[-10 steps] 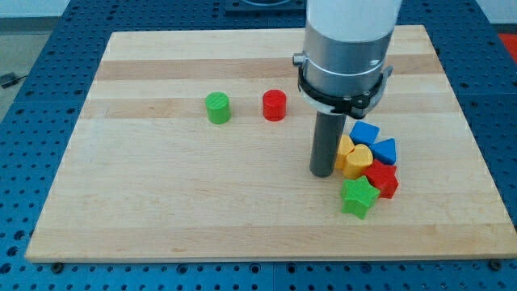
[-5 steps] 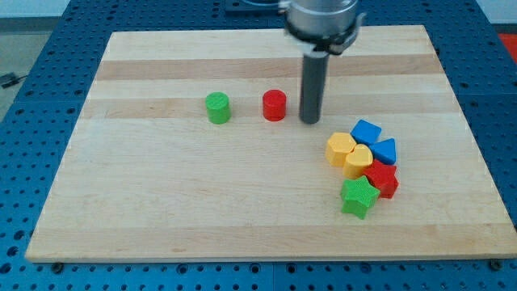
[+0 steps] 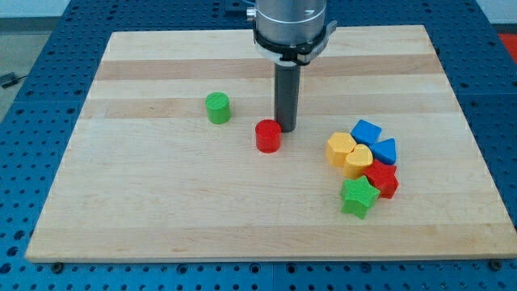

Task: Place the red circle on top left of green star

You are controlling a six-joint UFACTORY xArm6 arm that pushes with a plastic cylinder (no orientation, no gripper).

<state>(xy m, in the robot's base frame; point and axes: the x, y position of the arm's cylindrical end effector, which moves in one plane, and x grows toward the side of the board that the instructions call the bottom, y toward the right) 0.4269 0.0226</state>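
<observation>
The red circle (image 3: 268, 136) is a short red cylinder near the middle of the wooden board (image 3: 161, 210). My tip (image 3: 286, 129) stands just to its upper right, touching or almost touching it. The green star (image 3: 359, 198) lies at the lower right, at the bottom of a cluster of blocks, well to the right of and below the red circle.
A green cylinder (image 3: 217, 107) stands left of the red circle. The cluster by the green star holds two yellow blocks (image 3: 349, 153), a blue block (image 3: 366, 131), a blue triangle (image 3: 385, 150) and a red star (image 3: 382, 178).
My tip moved up and left from beside the yellow blocks, then came behind the red circle. The red circle slid down and slightly left from its earlier spot.
</observation>
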